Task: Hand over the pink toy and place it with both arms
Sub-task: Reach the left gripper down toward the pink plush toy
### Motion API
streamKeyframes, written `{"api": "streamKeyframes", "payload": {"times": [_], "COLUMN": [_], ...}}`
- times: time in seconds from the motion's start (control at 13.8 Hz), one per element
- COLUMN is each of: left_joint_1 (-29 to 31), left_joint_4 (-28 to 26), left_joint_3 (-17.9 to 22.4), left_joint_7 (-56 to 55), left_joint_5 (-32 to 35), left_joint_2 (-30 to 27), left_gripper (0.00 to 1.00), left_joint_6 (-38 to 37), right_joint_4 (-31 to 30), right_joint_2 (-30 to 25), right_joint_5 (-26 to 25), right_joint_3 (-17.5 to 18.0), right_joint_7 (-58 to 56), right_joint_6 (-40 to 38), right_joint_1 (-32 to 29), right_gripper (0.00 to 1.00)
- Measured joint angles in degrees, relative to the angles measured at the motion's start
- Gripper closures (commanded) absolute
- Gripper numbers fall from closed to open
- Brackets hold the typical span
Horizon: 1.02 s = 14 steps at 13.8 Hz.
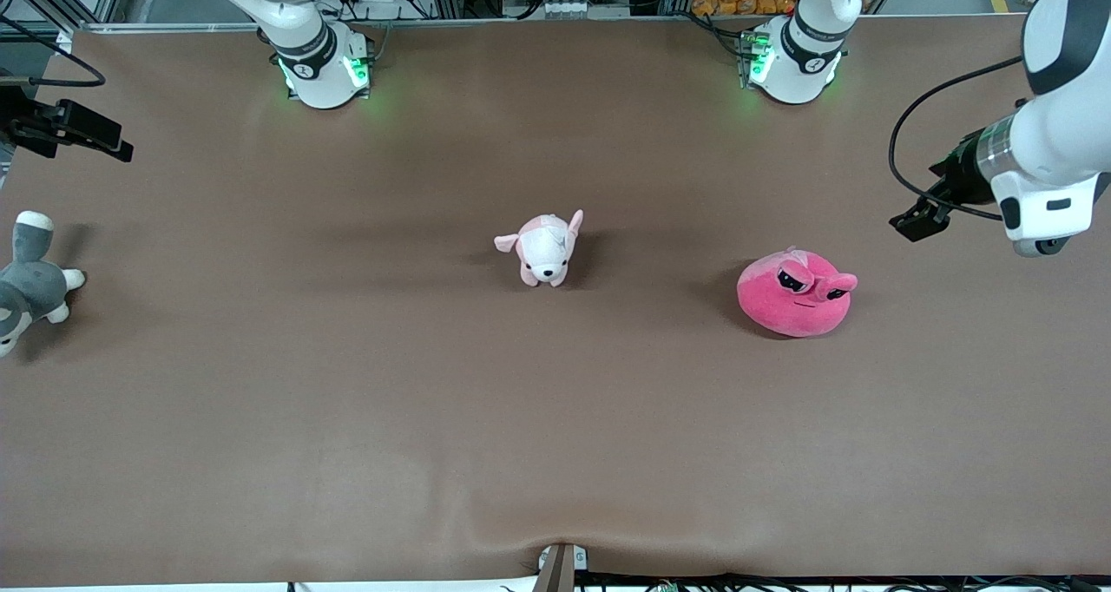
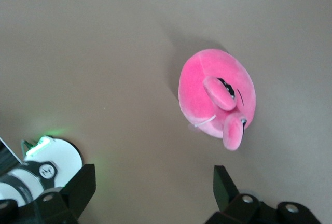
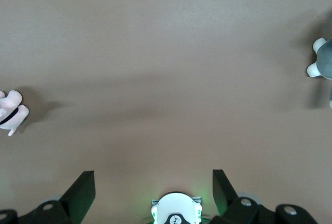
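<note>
Your left hand (image 2: 153,193) hangs with fingers apart, empty, above the tabletop (image 1: 347,418) just beside the pink toy (image 1: 796,295); your right hand (image 3: 153,193), fingers apart too, waits. Nothing grasped yet; pickup, handover and placing all remain.

Pink toy (image 1: 794,301): hot pink, black half-lidded pupils. Puppy plush (image 1: 545,249): pale pink and white, black nose. Plush animal (image 1: 26,284): grey body, white paws. Table (image 1: 347,401): plain brown. Arms: white, black joints, green base lights; left gripper (image 1: 922,216) and right gripper (image 1: 74,132): black

pink toy (image 1: 796,296), upright, on table
</note>
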Motion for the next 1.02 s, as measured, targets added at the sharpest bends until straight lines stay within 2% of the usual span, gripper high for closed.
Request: {"api": "streamKeyframes", "payload": {"times": [0.44, 0.73, 1.02], "left_joint_1": [2.51, 4.32, 6.59], "left_joint_4": [-8.92, -12.91, -15.55], "left_joint_3": [0.04, 0.05, 0.09], "left_joint_7": [-16.24, -18.62, -18.77], "left_joint_5": [-5.28, -6.37, -12.28], "left_joint_2": [0.49, 0.46, 0.52], "left_gripper": [0.0, 0.0, 0.0], "left_joint_6": [11.3, 16.85, 21.26], "right_joint_4": [0.01, 0.02, 0.03], "right_joint_2": [0.0, -0.01, 0.0], "right_joint_5": [-0.02, -0.03, -0.04], "right_joint_3": [-0.03, -0.09, -0.16], "right_joint_7": [0.0, 0.0, 0.0], "right_joint_6": [-0.18, -0.26, -0.26], "right_joint_1": [-0.01, -0.02, -0.03], "right_gripper": [0.0, 0.0, 0.0]}}
